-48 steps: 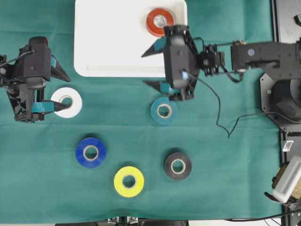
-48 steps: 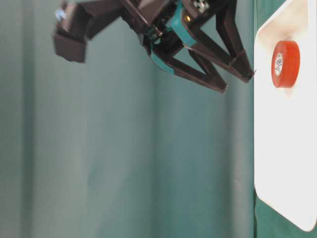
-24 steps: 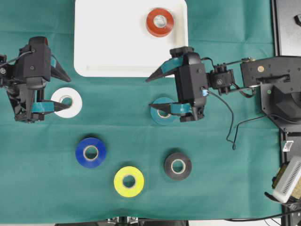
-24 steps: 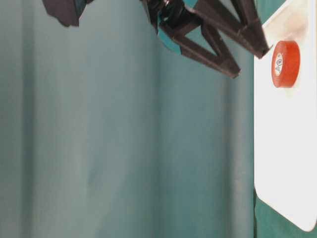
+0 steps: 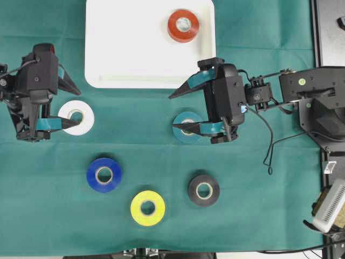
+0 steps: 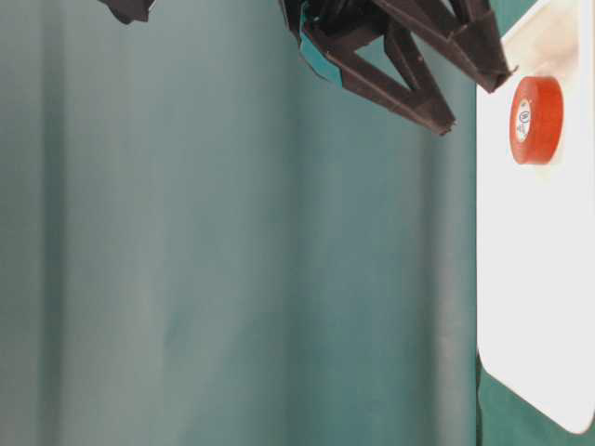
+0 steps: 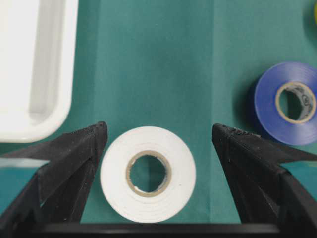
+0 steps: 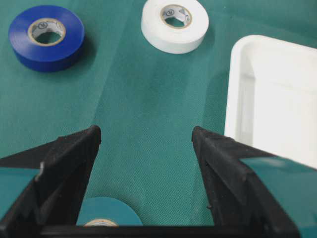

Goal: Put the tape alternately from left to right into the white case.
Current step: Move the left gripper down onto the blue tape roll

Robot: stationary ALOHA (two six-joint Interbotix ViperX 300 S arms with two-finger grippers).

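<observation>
The right gripper (image 5: pixel 182 112) has come back from the case (image 5: pixel 124 54), where it was beside the red roll (image 5: pixel 183 25) a second ago, and now hangs over the teal roll (image 5: pixel 187 127) on the cloth (image 5: pixel 259 216) just near of the case. Its fingers are spread wide and hold nothing. The red roll lies alone at the far right of the case, so that drop looks finished.

The left gripper (image 5: pixel 72 104) has not moved. Its fingers are wide, one on each side of the white roll (image 5: pixel 76 117), which lies flat on the cloth left of the case's near corner; the wrist view shows clear gaps on both sides. By the alternating order, white is probably next, from the left.

Blue (image 5: pixel 104 174), yellow (image 5: pixel 147 208) and black (image 5: pixel 204 190) rolls wait on the near cloth, well apart from both grippers.
</observation>
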